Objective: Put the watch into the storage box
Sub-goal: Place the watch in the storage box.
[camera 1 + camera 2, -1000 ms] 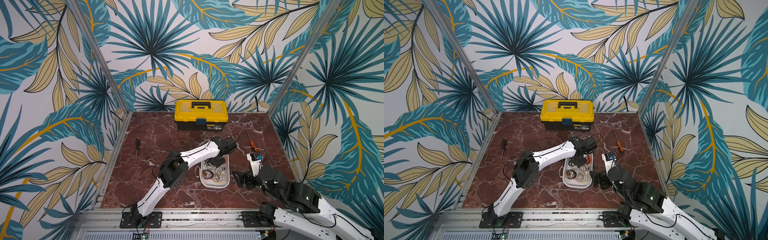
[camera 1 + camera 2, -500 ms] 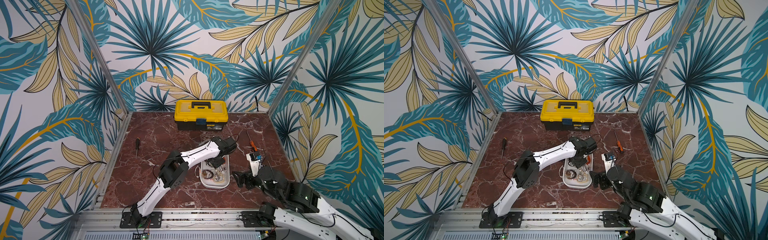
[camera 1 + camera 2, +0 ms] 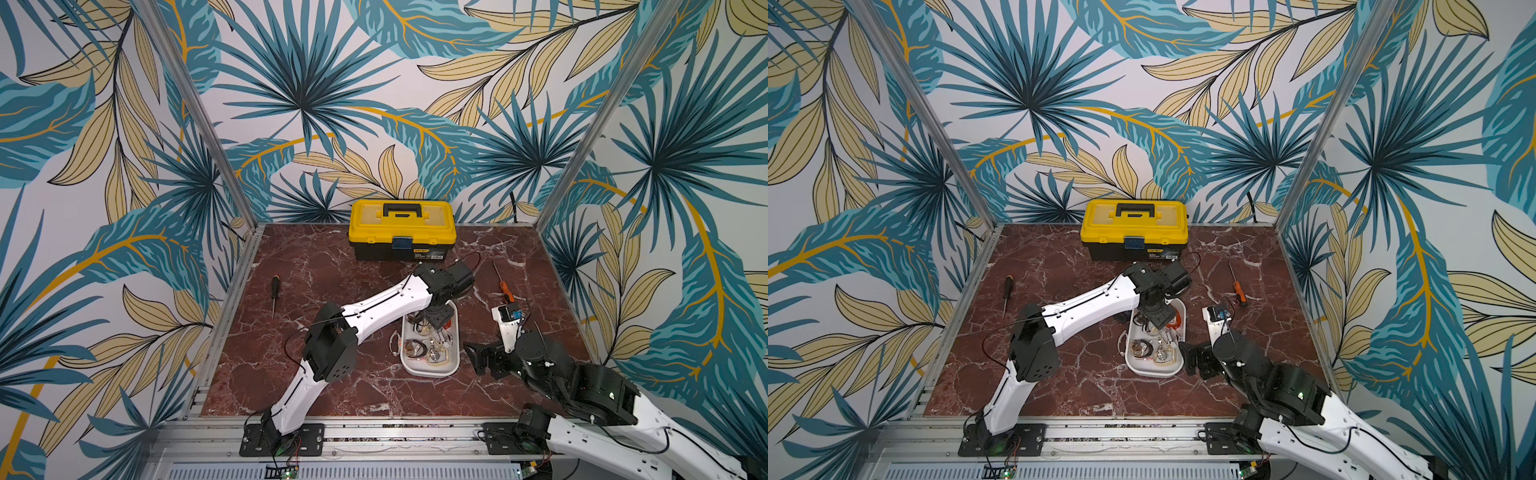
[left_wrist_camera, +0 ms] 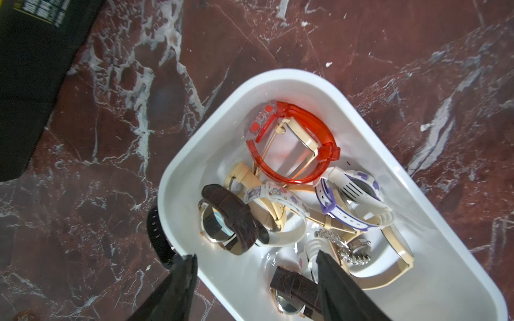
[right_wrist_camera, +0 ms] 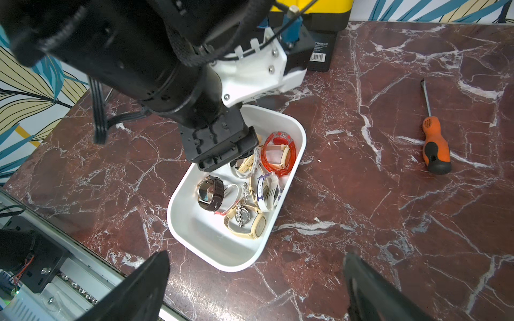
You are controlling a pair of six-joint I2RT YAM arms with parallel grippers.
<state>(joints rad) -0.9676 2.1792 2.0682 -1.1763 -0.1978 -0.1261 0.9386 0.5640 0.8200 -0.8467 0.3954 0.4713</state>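
The white storage box [image 3: 432, 371] [image 3: 1154, 371] [image 4: 278, 77] [image 5: 239, 266] sits mid-table and holds several watches. Among them are a red one [image 4: 292, 147] [image 5: 278, 152] and a purple-and-white one [image 4: 350, 200]. My left gripper [image 3: 434, 322] [image 3: 1158, 319] [image 4: 256, 254] [image 5: 219, 164] hangs open over the box's far part. One finger is over the box rim and the other over the inside. A brown-strapped watch [image 4: 294, 286] [image 5: 210, 193] lies loose on the box floor below it, gripped by nothing. My right gripper [image 3: 478, 357] [image 3: 1192, 357] [image 5: 257, 255] stands open and empty beside the box's near right corner.
A yellow-lidded toolbox [image 3: 401, 232] [image 3: 1133, 230] stands at the back. A black screwdriver [image 3: 274, 291] lies at the left and an orange one [image 3: 505, 286] [image 5: 435, 150] at the right. A black band [image 4: 155, 233] lies on the marble against the box's outer wall.
My left gripper has opened over the box, going from shut to wide apart. Its elbow has moved to the left; my right arm has not visibly moved.
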